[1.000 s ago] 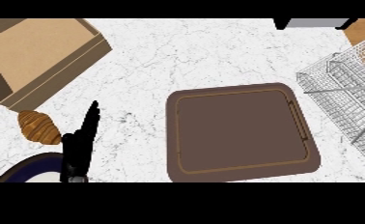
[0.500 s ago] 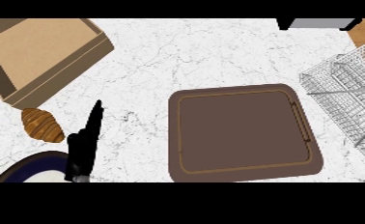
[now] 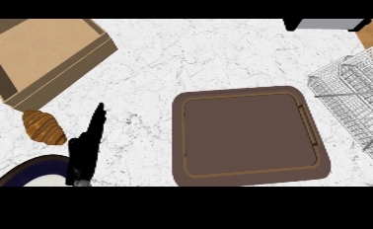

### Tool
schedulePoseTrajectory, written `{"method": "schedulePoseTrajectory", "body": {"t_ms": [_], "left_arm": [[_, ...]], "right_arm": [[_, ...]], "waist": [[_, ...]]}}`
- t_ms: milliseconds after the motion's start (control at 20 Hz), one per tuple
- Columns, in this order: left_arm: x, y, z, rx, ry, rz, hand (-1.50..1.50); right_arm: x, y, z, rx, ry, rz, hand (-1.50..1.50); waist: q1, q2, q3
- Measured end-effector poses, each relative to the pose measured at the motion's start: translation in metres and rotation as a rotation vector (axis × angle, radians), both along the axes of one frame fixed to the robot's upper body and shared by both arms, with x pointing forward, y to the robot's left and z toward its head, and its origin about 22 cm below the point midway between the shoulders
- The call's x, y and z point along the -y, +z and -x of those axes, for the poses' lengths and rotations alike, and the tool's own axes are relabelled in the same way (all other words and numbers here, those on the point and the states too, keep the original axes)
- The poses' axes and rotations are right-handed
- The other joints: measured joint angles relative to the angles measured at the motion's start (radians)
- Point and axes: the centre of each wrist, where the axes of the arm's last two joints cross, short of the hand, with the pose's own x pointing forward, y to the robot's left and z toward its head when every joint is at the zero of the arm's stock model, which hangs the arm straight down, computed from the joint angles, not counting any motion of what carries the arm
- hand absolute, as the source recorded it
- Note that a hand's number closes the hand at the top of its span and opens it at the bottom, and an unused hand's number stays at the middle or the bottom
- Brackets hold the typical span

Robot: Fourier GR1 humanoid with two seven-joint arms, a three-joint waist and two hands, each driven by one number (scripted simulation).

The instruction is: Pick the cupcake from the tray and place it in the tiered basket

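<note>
The brown tray [image 3: 247, 171] lies on the white marble counter right of centre, and nothing shows on it. No cupcake is visible anywhere in the head view. The wire tiered basket [image 3: 348, 95] stands at the right edge, partly cut off. My left hand [image 3: 86, 146] rises from the lower left, seen edge-on, with straight fingers pointing up and holding nothing. My right hand does not show.
An open cardboard box [image 3: 45, 57] fills the upper left. A croissant [image 3: 44, 127] lies on the counter just left of my left hand. A dark-rimmed plate [image 3: 22, 172] sits at the lower left corner. A grey appliance [image 3: 328, 24] peeks in at the top right.
The view has shifted slightly, so everything sits a little further right in the picture. My left hand stays in place with its fingers straight.
</note>
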Motion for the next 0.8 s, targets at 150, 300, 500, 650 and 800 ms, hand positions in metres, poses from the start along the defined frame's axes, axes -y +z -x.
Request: {"method": "schedulePoseTrajectory", "body": {"t_ms": [150,300,500,650,800], "left_arm": [[0.0,0.001,-0.004,-0.003,-0.002,-0.002,0.0],[0.0,0.001,-0.004,-0.003,0.006,-0.002,0.0],[0.001,0.001,-0.004,-0.009,0.004,0.0,0.0],[-0.003,0.001,-0.003,-0.01,0.009,0.0,0.0],[0.0,0.001,-0.001,-0.014,0.012,0.003,0.0]], "right_arm": [[-0.002,-0.015,-0.02,-0.025,-0.009,-0.001,1.5],[0.005,-0.033,-0.034,-0.031,-0.025,-0.024,1.5],[0.015,-0.051,-0.049,0.007,-0.023,-0.085,1.5],[0.019,-0.065,-0.051,0.103,-0.019,-0.198,-1.5],[0.027,-0.072,-0.052,0.186,-0.001,-0.302,-1.5]], "waist": [[0.0,0.001,0.0],[-0.002,0.0,0.0],[-0.003,-0.001,-0.001],[-0.007,-0.009,-0.008],[-0.01,-0.012,-0.01]]}}
